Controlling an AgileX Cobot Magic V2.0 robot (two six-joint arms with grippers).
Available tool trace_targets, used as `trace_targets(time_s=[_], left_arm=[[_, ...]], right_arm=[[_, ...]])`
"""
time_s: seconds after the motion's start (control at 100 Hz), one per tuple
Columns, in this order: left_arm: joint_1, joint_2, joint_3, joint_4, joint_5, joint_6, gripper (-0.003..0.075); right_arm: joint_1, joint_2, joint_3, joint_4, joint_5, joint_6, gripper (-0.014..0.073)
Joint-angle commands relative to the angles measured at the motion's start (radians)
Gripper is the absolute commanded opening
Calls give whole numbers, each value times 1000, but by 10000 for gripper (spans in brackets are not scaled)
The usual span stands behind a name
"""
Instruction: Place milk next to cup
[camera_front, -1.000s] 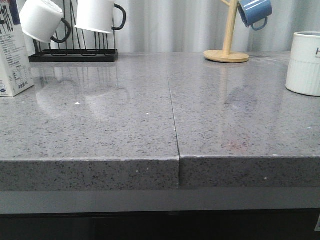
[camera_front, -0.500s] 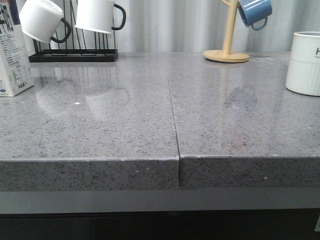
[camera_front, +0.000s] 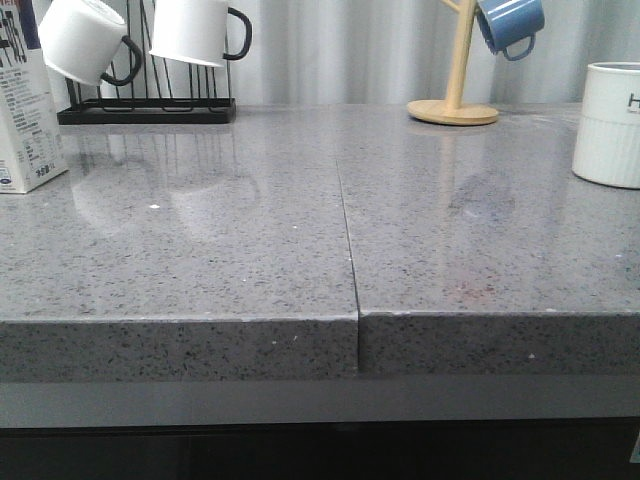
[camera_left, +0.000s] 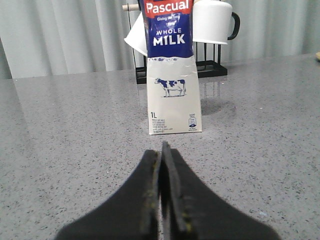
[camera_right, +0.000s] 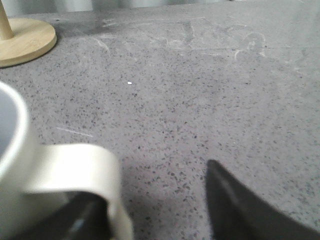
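Observation:
The milk (camera_front: 25, 110), a tall white carton with a dark blue top, stands upright at the far left of the grey counter. In the left wrist view the milk (camera_left: 172, 70) shows its cow picture. My left gripper (camera_left: 162, 150) is shut and empty, a short way in front of the carton and not touching it. The cup (camera_front: 610, 125), a white ribbed mug, stands at the far right. My right gripper (camera_right: 152, 180) is open beside the cup (camera_right: 10, 165). The cup's white handle (camera_right: 75, 167) lies over one finger (camera_right: 87, 217); the other finger (camera_right: 235, 200) stands apart. Neither gripper shows in the front view.
A black wire rack (camera_front: 150, 108) at the back left holds two white mugs with black handles (camera_front: 85, 40). A wooden mug tree (camera_front: 455, 100) with a blue mug (camera_front: 510, 22) stands at the back right. A seam (camera_front: 348, 230) runs down the counter's middle.

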Motion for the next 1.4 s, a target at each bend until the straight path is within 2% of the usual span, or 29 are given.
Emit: trace_targets(time_s=[0.0,0.07,0.12,0.3,0.44,0.58,0.84,0.92,1.17,1.39], left_arm=[[-6,-33,50,-3,-78,-13,-21],[-6,-33,50,-3,-78,-13,-21],[-6,-33,50,-3,-78,-13,-21],[-6,-33,50,-3,-78,-13,-21],[-6,-33,50,-3,-78,-13,-21],[-6,-33,50,-3,-78,-13,-21],[-6,-33,50,-3,-78,-13,-21],[-6,-33,50,-3,-78,-13,-21],[-6,-33,50,-3,-78,-13,-21],[-6,-33,50,-3,-78,-13,-21]], right_arm=[[-5,-30,-32,-8,-105,25,157],[-5,-30,-32,-8,-114,33,-4],[-5,-30,-32,-8,-114,33,-76],[21,-51,-32,-4,-97,33,-56],[88,-82,-32,70,-95,-12,-56],[207,-90,-37,220,-78,-157,-56],[487,-90,-102,582,-82,-405,-56],[548,-79,-138,645,-82,-459,-56],[669,14,-233,715,-83,-467,-56],[717,93,-278,763,-108,-470,-56]])
